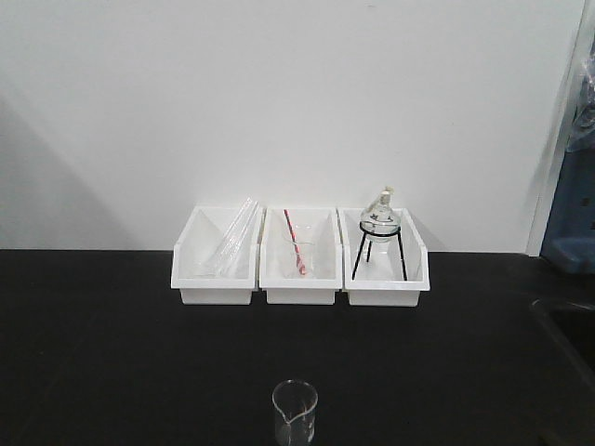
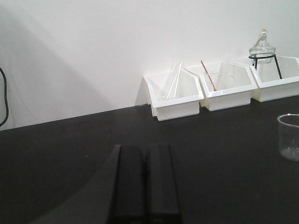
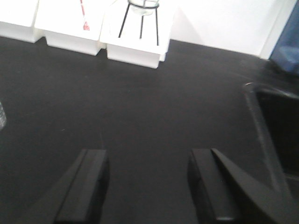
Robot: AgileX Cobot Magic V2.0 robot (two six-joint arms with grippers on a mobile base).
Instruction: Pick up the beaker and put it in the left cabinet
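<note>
Beaker (image 1: 295, 412) stands free at the bottom centre of the front view, with no claw on it.
Left gripper (image 2: 145, 151) has its fingers pressed together; right gripper (image 3: 147, 158) is spread wide and empty. Likely risk: a closed claw nudges the thin, slick glass and tips it, so the right claw needs to stay open on the way in. The black bench (image 1: 112, 353) is open around the beaker. A dark recess (image 1: 569, 327) sits at mid-right, and the white bins (image 1: 300, 295) are well behind, at the wall. The left cabinet is the leftmost bin.
</note>
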